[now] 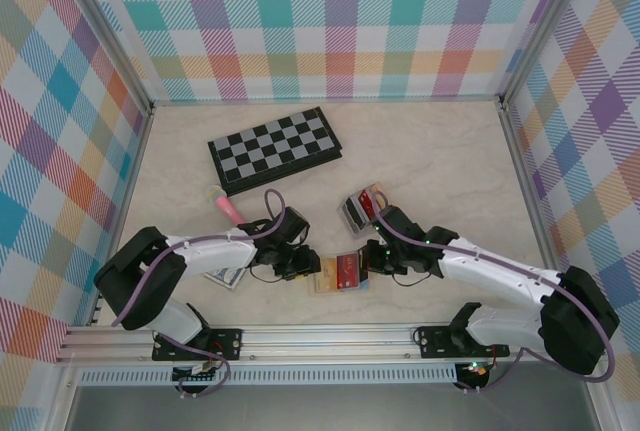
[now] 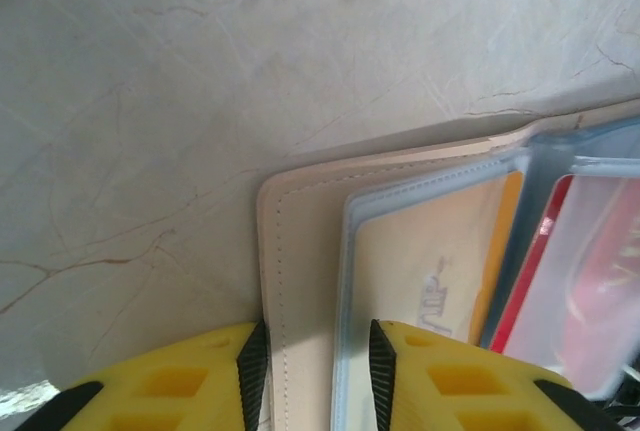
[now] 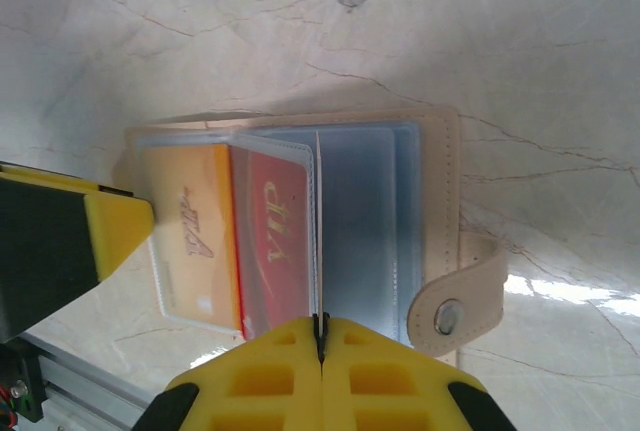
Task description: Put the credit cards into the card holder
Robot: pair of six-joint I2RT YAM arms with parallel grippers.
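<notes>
Tan leather wallet (image 3: 441, 191) w/ sleeve (image 3: 360, 231), orange card (image 3: 195, 236)

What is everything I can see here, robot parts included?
chessboard: one, black and grey, far middle of the table
pen-like stick: one, pink, just nearer than the chessboard
clear box: one, see-through, something red inside, right of centre
wallet: one, tan, open, near middle
orange card: one, inside the wallet
red card: one, beside the orange one
patterned pack: one, bluish, under the left arm
left gripper: yellow fingers, open astride the wallet's edge
right gripper: yellow fingers, shut on a card
</notes>
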